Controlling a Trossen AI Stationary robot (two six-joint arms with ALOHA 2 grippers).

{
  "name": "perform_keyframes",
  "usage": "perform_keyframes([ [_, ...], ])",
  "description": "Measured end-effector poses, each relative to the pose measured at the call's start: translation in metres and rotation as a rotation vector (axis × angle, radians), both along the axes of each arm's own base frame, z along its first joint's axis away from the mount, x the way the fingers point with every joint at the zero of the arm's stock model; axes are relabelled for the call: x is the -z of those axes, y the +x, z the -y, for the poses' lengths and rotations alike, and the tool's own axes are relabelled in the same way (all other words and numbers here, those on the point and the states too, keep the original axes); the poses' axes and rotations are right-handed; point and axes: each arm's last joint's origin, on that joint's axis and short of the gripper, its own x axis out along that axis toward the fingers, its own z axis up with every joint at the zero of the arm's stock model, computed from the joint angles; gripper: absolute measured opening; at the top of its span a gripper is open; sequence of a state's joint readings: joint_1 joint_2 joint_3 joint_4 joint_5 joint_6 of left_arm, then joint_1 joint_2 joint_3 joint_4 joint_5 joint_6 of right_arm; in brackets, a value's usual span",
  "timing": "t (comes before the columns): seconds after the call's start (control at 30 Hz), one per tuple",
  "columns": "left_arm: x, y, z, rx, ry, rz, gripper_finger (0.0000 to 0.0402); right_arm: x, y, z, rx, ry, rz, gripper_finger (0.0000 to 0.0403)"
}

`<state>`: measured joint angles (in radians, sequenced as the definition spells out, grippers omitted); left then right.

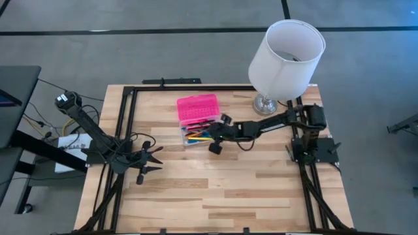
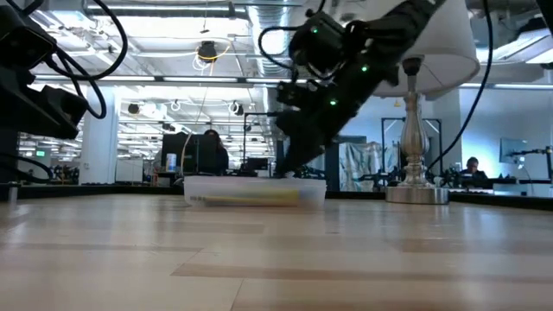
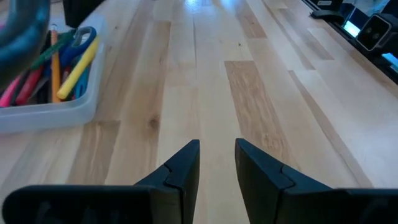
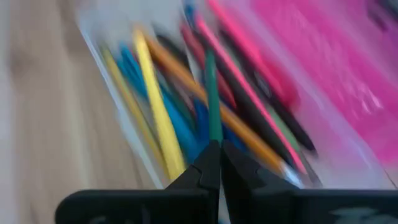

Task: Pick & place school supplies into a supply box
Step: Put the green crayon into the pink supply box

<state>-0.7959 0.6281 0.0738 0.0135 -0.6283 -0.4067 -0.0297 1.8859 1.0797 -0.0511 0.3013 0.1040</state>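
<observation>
The supply box lies near the table's far middle. Its clear base [image 1: 193, 137] holds several pens, pencils and markers, and its hot-pink lid [image 1: 197, 109] lies open on the far side. In the left wrist view, the blue-handled scissors [image 3: 86, 38] lie in the base among the pens. My right gripper [image 1: 217, 132] hangs over the base's right end, shut near a green pencil [image 4: 211, 93]. My left gripper [image 1: 155, 160] is open above bare wood near the table's left side, touching nothing. My right gripper holds nothing; the green pencil lies in the clear base just beyond its two fingertips. The pencil runs on forward from the fingers, in line with them, over the other supplies in the clear base [image 4: 124, 118].
A white lamp shade [image 1: 287, 57] on a metal foot [image 1: 265, 104] stands at the table's far right corner, close behind my right arm. Black frame rails [image 1: 124, 124] run along the table's left, right and far edges. Bare wood [image 1: 222, 189] fills the near half.
</observation>
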Motion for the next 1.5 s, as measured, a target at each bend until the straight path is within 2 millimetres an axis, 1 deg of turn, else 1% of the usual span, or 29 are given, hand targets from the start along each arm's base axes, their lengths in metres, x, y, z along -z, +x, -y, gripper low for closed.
perform_keyframes([
  [0.03,0.0,0.0,0.0,0.003,-0.006,-0.003,0.0096,0.001,0.0,0.002,0.005,0.002,-0.034,0.0],
  [0.07,0.0,0.0,0.0,0.005,-0.012,-0.008,0.0096,0.0,0.005,0.003,0.003,0.008,-0.034,0.0],
  [0.13,0.001,0.0,0.0,0.012,-0.025,-0.016,0.0096,-0.003,0.005,0.004,0.004,0.012,-0.054,0.0],
  [0.2,0.001,0.0,0.001,0.011,-0.036,-0.019,0.0096,-0.01,0.01,0.005,0.0,0.007,-0.023,0.0],
  [0.3,0.001,0.0,0.001,0.01,-0.051,-0.02,0.0096,-0.018,0.008,0.004,-0.004,0.005,-0.013,0.0],
  [0.37,0.001,0.0,0.001,0.012,-0.055,-0.022,0.0096,-0.023,0.011,0.004,-0.005,0.005,0.009,0.0],
  [0.43,0.001,0.0,0.001,0.013,-0.057,-0.022,0.0096,-0.025,0.007,0.003,-0.001,0.013,-0.021,0.0],
  [0.57,0.001,0.0,0.001,0.012,-0.058,-0.021,0.0096,-0.026,0.004,0.0,-0.01,0.036,-0.044,0.0001],
  [0.7,0.001,0.0,0.001,0.012,-0.055,-0.021,0.0096,-0.025,-0.001,-0.003,0.03,0.074,-0.082,0.0001],
  [0.83,0.001,0.0,0.001,0.013,-0.054,-0.021,0.0096,-0.024,-0.01,-0.014,0.057,0.099,-0.15,0.0001],
  [0.9,0.001,0.0,0.001,0.013,-0.053,-0.021,0.0096,-0.027,-0.011,-0.023,0.073,0.092,-0.148,0.0001],
  [0.97,0.001,0.0,0.001,0.013,-0.051,-0.021,0.0096,-0.032,-0.018,-0.033,0.083,0.067,-0.169,0.0001],
  [1.03,0.001,0.0,0.001,0.014,-0.05,-0.021,0.0096,-0.043,-0.021,-0.045,0.094,0.049,-0.126,0.0001],
  [1.17,0.0,0.0,0.001,0.013,-0.033,-0.014,0.0096,-0.066,-0.041,-0.07,0.146,0.062,-0.091,0.0001],
  [1.27,0.0,0.0,0.0,0.009,-0.008,-0.001,0.0096,-0.078,-0.062,-0.089,0.22,0.131,-0.097,0.0001],
  [1.37,-0.001,0.0,0.0,0.003,0.017,0.012,0.0096,-0.08,-0.085,-0.104,0.354,0.184,-0.165,0.0001],
  [1.5,-0.002,0.001,-0.001,-0.014,0.057,0.031,0.0096,-0.074,-0.116,-0.116,0.632,0.201,-0.287,0.0001],
])
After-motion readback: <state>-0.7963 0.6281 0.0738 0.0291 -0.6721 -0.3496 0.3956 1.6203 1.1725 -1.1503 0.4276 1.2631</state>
